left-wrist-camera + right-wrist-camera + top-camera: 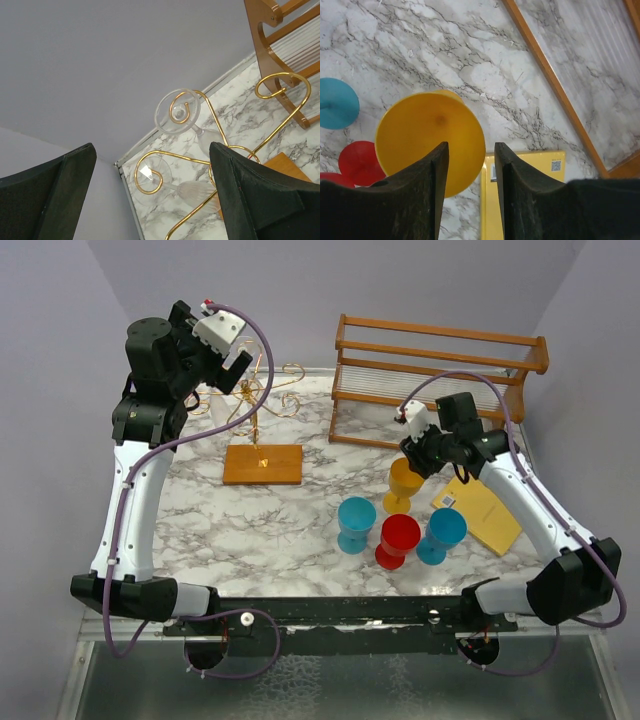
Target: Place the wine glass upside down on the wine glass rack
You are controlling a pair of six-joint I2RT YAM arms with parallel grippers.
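A yellow wine glass (403, 483) stands upright on the marble table, right of centre. My right gripper (415, 462) hangs just over it. In the right wrist view the right gripper (470, 145) stands partly open astride the rim of the yellow wine glass (430, 135), one finger over the bowl and one outside, with a gap showing. The wine glass rack (262, 400), a gold wire tree on a wooden base (263, 463), is at the back left. My left gripper (228, 355) is wide open beside it. Two clear glasses (177, 111) (152, 172) hang upside down from the rack's arms (220, 125).
Two blue glasses (355, 523) (441, 533) and a red one (399, 538) stand close in front of the yellow glass. A yellow booklet (480, 510) lies to its right. A brown slatted wooden shelf (440, 370) stands at the back right.
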